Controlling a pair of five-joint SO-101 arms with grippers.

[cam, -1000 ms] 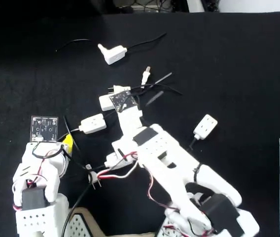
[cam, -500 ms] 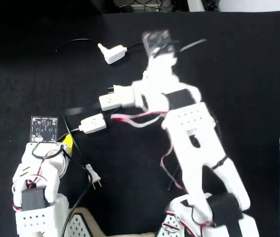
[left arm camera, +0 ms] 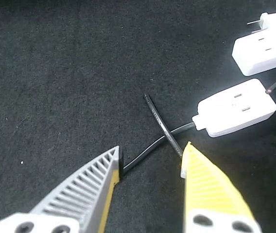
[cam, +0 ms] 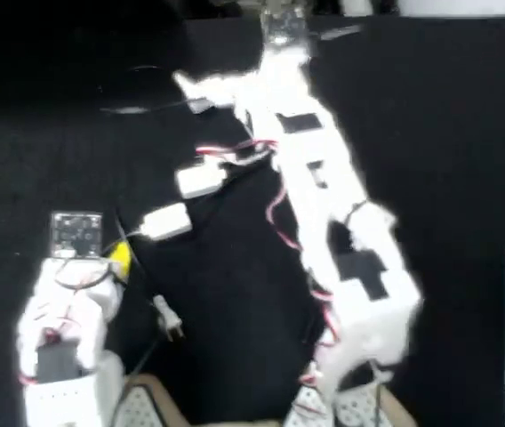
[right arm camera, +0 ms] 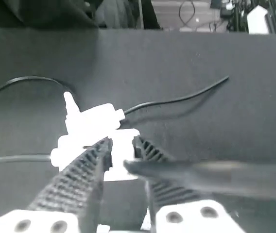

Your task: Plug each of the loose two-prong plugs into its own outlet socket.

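Clamping a white outlet socket (right arm camera: 121,165) in the right gripper (right arm camera: 122,143) at twelve o'clock, beside an angled white plug (right arm camera: 89,124). Holding the left gripper (left arm camera: 150,150) spread over a black cable (left arm camera: 181,129) at eight o'clock, with a loose two-prong plug (cam: 168,318) at seven.

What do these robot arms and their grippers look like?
The left arm and right arm are white blocky plastic with black blocks and loose red and white wires. The left gripper has two ribbed triangular fingers, one grey, one yellow; the right gripper's ribbed fingers look dark grey.
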